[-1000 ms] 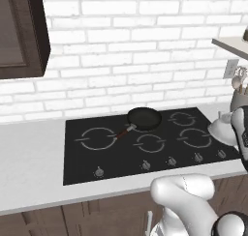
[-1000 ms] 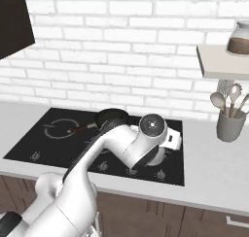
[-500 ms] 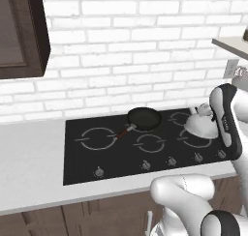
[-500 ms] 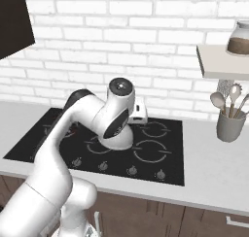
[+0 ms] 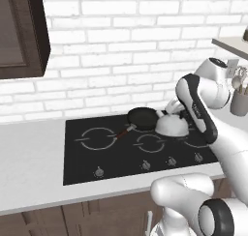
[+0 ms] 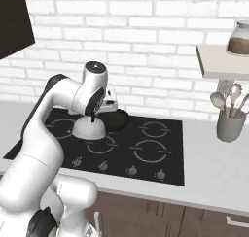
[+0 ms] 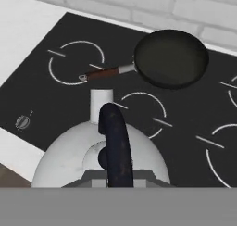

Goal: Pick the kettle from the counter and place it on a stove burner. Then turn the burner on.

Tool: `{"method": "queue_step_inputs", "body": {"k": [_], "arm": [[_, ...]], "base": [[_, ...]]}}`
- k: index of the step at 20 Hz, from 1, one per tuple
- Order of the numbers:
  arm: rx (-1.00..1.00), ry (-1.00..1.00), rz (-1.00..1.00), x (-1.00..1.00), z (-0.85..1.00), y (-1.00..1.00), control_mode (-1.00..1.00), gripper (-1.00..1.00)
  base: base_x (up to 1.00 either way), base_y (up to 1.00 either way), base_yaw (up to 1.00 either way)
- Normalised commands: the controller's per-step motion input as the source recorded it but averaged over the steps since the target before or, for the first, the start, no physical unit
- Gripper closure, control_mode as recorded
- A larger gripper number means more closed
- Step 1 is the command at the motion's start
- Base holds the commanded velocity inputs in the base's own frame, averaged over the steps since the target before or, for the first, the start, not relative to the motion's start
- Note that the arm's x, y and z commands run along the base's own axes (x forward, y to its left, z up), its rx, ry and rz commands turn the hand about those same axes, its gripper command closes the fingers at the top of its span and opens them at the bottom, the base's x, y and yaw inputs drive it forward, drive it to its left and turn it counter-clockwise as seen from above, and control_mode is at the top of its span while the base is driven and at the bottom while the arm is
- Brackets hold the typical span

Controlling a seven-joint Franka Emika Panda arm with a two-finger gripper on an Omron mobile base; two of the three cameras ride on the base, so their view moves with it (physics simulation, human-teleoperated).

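A: Where is the kettle [image 5: 171, 125] at this moment?

B: It is held above the stove [image 5: 82, 160], over the black glass, with the centre ring between it and the frying pan [image 5: 142, 118]. In the hand view its dark handle [image 7: 114, 144] is seen running straight up the middle from the gripper [image 7: 118, 176], with the spout pointing away toward the pan.

A: Are the jaws closed on it?

B: The fingertips themselves are hidden under the handle, so the gap cannot be read directly. The kettle hangs just under the hand in both base views, so it is judged that the jaws are closed on the handle.

A: Why is it held by the handle from above?

B: Probably because the round body is too wide to be spanned, and a top grip lets it be lowered flat onto a ring.

A: And the target?

B: The stove burner [image 5: 98, 138], the widest ring, lies well to the left, past the pan's reddish handle. The knobs [image 5: 99, 171] along the front edge are untouched, so that step is taken as not yet done.
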Motion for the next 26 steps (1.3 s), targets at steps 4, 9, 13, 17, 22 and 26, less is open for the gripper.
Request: {"method": "queue_step_inputs", "body": {"k": [4, 9, 13, 17, 22, 26], "arm": [[0.00, 0.11, 0.11, 0.51, -0.05, 1.00, -1.00, 1.00], [-0.04, 0.00, -0.01, 0.16, -0.17, 0.81, -1.00, 1.00], [-0.03, -0.04, -0.07, 0.00, -0.34, 0.68, -1.00, 1.00], [0.00, -0.02, -0.12, 0.00, -0.28, 0.68, -1.00, 1.00], [0.03, 0.00, -0.21, 0.01, -0.15, 0.66, -1.00, 1.00], [0.06, 0.00, -0.28, 0.07, -0.14, 0.73, -1.00, 1.00]], "base": [[0.00, 0.00, 0.00], [0.00, 0.00, 0.00], [0.00, 0.00, 0.00], [0.00, 0.00, 0.00], [0.00, 0.00, 0.00], [0.00, 0.00, 0.00]]}}
